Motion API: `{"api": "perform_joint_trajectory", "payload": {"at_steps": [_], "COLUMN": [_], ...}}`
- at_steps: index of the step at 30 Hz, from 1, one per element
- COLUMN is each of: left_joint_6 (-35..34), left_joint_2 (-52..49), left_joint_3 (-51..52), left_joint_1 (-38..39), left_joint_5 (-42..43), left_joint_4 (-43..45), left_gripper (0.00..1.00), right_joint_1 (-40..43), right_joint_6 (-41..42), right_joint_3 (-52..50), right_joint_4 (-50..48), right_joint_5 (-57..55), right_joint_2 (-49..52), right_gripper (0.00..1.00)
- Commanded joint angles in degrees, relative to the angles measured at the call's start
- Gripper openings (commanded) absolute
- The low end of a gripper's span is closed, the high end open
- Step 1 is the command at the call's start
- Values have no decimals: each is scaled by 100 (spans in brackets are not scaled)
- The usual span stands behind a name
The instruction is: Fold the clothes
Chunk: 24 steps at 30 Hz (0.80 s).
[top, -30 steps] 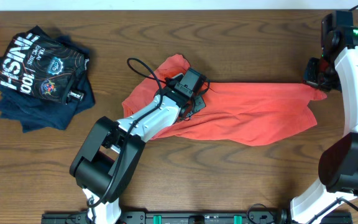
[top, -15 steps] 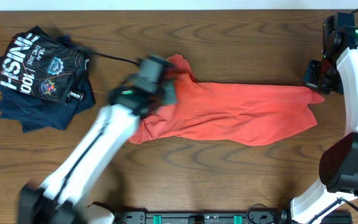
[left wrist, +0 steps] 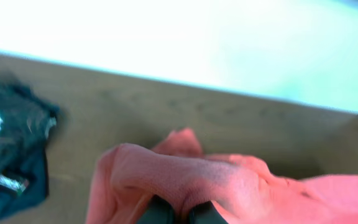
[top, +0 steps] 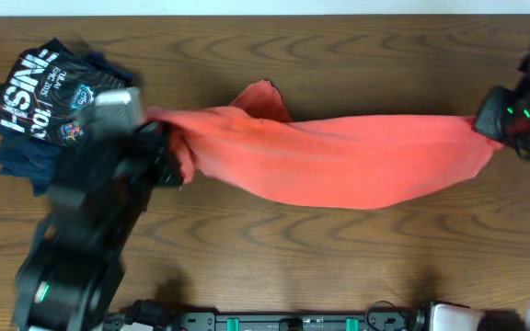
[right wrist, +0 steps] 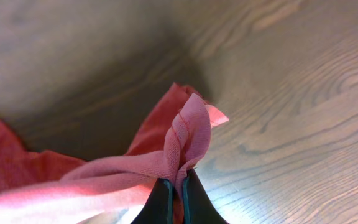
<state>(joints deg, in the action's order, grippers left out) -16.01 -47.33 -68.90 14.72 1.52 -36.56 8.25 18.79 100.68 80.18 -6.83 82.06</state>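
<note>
Overhead, the red-orange T-shirt point(top: 339, 161) is stretched across the middle of the tabletop point(top: 339, 46), from about a third of the way across to near the right edge, pinched at both ends. The left end effector point(left wrist: 178, 214) is clamped on a bunched fold, and the right end effector point(right wrist: 176, 196) is closed tight on a thin twist of hem. With so small a bite, more tension could pull that hem free and collapse the spread. A pile of dark shirts point(top: 35, 101) in the far-left corner lies just beside the left arm, which could snag it.
</note>
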Motion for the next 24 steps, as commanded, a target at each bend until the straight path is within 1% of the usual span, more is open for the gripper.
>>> {"api": "perform_joint_trajectory", "payload": {"at_steps": [1,6,9,13,18,21,24], "left_joint_6": [251,251,260,507,509,507,511], "left_joint_2": [562,1281,1480,1429,767,85,-835], "left_joint_3": [-348,-608,-713,-734,-734,-734,-737], "left_joint_1": [-35,-35,-35,-35,-35,-35,-35], "left_joint_5": [-52,-55,-55,-68,-72,-70,-70], "left_joint_4": [11,22,109,234,339,387,527], "left_gripper": [6,6,6,6,6,6,6], "right_joint_1": [48,48,48,48,48,46,46], "right_joint_6": [-59,87,90,90,81,-70,-122], "right_joint_3": [46,48,48,48,48,48,48], "right_joint_4": [-4,-190,-404,-632,-918,-1099,-1246], "right_joint_5": [-33,-402,-586,-603,-581,-452,-448], "right_joint_2": [-702,-1617,-1921,-1991,-1436,-892,-223], "right_gripper": [1,1,1,1,1,1,1]}}
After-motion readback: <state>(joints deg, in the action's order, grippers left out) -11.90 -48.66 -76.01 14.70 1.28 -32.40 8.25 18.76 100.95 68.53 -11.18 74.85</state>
